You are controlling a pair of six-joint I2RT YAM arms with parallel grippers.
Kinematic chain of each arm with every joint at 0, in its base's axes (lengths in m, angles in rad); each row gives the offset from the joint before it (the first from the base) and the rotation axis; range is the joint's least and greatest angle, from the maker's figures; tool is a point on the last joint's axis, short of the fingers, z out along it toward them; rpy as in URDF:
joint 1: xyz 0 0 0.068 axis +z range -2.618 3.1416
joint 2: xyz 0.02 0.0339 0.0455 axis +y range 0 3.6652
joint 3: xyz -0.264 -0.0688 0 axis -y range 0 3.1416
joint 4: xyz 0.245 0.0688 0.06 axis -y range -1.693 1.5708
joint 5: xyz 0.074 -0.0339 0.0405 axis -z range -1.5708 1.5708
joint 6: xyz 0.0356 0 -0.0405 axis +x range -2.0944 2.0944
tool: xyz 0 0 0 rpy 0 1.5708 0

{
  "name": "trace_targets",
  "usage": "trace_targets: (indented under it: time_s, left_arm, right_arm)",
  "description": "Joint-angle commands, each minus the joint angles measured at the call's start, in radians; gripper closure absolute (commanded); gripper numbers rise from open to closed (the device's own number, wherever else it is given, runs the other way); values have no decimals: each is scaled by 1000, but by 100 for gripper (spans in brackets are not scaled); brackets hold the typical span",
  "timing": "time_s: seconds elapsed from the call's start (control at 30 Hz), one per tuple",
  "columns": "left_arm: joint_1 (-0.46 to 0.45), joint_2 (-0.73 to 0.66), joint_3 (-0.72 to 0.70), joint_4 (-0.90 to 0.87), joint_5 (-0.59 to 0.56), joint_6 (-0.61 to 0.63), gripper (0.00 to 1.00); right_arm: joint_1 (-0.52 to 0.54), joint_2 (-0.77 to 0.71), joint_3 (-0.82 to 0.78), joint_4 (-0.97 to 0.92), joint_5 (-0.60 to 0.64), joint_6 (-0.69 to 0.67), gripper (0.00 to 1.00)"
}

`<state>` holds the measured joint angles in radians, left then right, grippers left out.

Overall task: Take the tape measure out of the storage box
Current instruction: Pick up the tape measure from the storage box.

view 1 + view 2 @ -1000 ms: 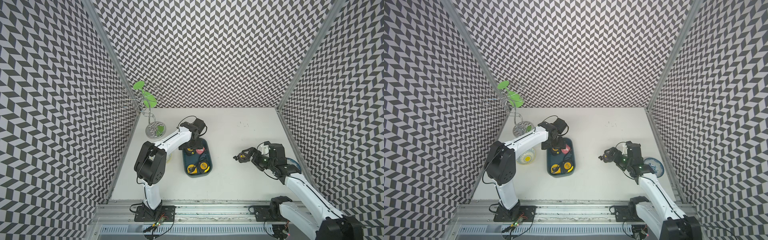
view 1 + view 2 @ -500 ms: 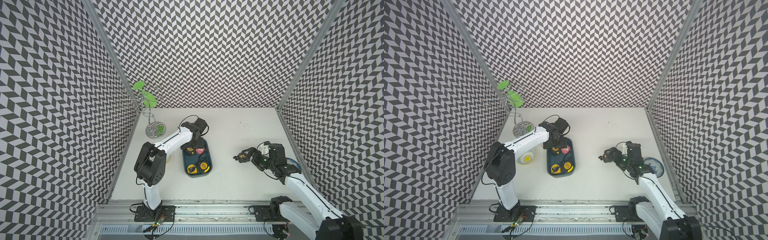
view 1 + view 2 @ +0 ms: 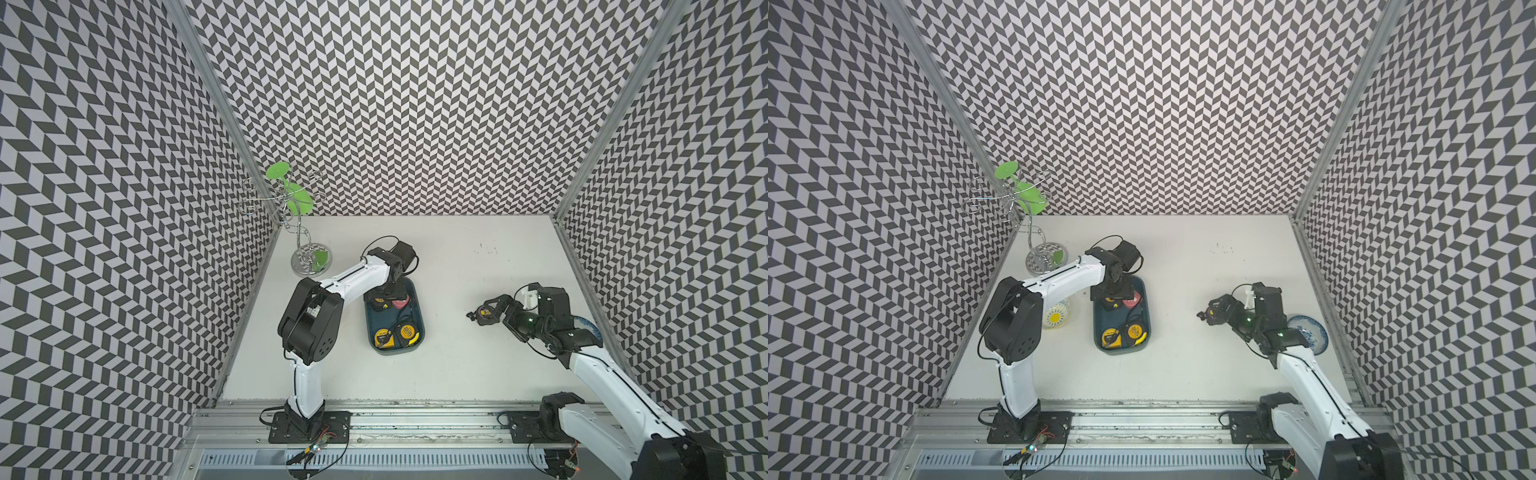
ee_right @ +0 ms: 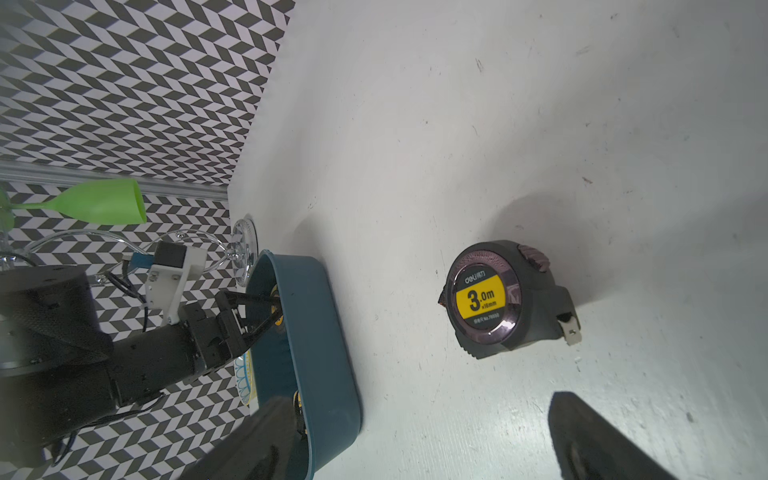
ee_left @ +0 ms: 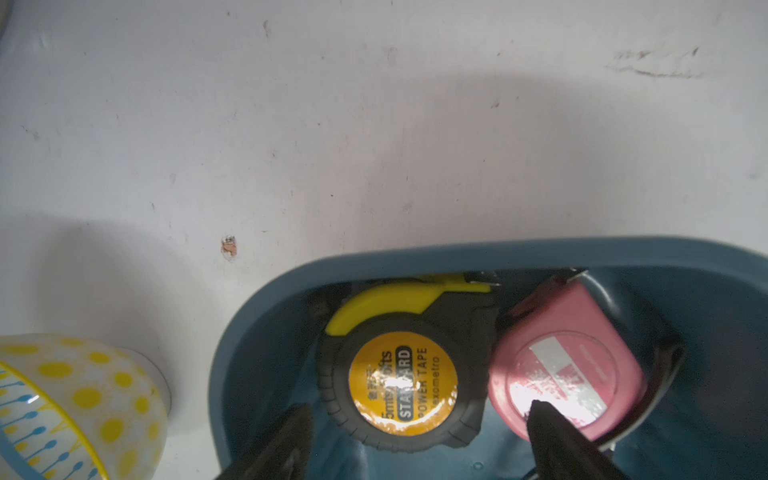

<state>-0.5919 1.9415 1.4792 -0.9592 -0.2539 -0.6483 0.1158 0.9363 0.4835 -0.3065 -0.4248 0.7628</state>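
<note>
The teal storage box (image 3: 421, 320) (image 3: 1146, 316) (image 5: 266, 299) (image 4: 316, 332) lies left of the table's middle. At its far end a black tape measure with a yellow label (image 5: 401, 382) (image 3: 377, 302) lies beside a pink one (image 5: 565, 365) (image 3: 399, 302). Two yellow ones (image 3: 382, 336) (image 3: 406, 331) lie at the near end. My left gripper (image 5: 417, 417) (image 3: 388, 296) reaches down into the box, open, with a finger on each side of the black tape measure. My right gripper (image 4: 415, 403) (image 3: 492, 309) hovers open just to the right of a grey tape measure (image 4: 498, 299) lying on the table.
A wire glass rack (image 3: 309, 259) holding a green glass (image 3: 291, 195) stands at the back left corner. A yellow-dotted bowl (image 3: 1057, 318) (image 5: 75, 395) sits under the left arm, left of the box. A blue patterned dish (image 3: 1308, 332) lies by the right wall.
The left gripper's jaws have narrowed around the black tape measure at the box's far end. The right arm has not moved.
</note>
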Motion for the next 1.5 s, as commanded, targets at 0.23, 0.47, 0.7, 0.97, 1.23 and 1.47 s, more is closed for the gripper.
trace_targets:
  time_s: [0.23, 0.47, 0.7, 0.97, 1.23, 1.47]
  left_arm:
    - [17, 23, -21, 29, -45, -13, 18]
    - [31, 46, -38, 51, -50, -14, 20]
    - [41, 77, -45, 78, -36, -8, 23]
    - [43, 89, -77, 104, -4, -7, 28]
    - [43, 77, -117, 122, 33, -11, 66]
    - [43, 40, -90, 97, 23, -22, 100]
  right_arm:
    - [-12, 17, 6, 57, 1, 7, 1]
    - [-13, 36, 9, 70, 1, 12, 1]
    - [-16, 51, 13, 81, 0, 12, 1]
    - [-21, 64, 18, 86, -1, 11, 1]
    - [-22, 70, 20, 92, -6, 11, 1]
    - [-25, 71, 23, 101, -13, 9, 1]
